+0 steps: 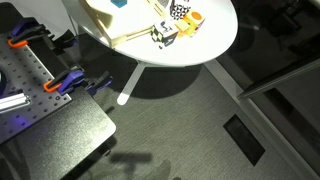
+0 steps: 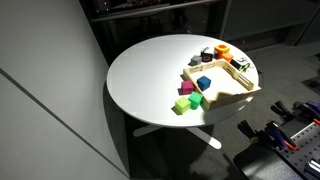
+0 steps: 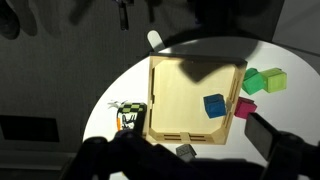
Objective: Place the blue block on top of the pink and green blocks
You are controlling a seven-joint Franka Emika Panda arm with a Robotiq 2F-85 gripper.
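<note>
The blue block (image 3: 215,106) lies inside the wooden tray (image 3: 185,95), against its right wall. It also shows in an exterior view (image 2: 203,83). Just outside that wall on the white round table sit the pink block (image 3: 247,108) and a green block (image 3: 265,81). In an exterior view the pink block (image 2: 185,88) has green blocks (image 2: 195,100) beside it. My gripper (image 3: 185,155) hangs high above the tray's near edge, empty. Its dark fingers are spread wide at the lower corners of the wrist view. It does not show in the exterior views.
A black-and-white patterned cube (image 3: 128,112) and an orange piece (image 2: 222,50) sit beside the tray. A small grey cube-like thing (image 3: 186,151) lies by the tray's edge. The table's rim (image 2: 120,95) drops to dark floor. Orange clamps (image 1: 65,85) mark the robot's bench.
</note>
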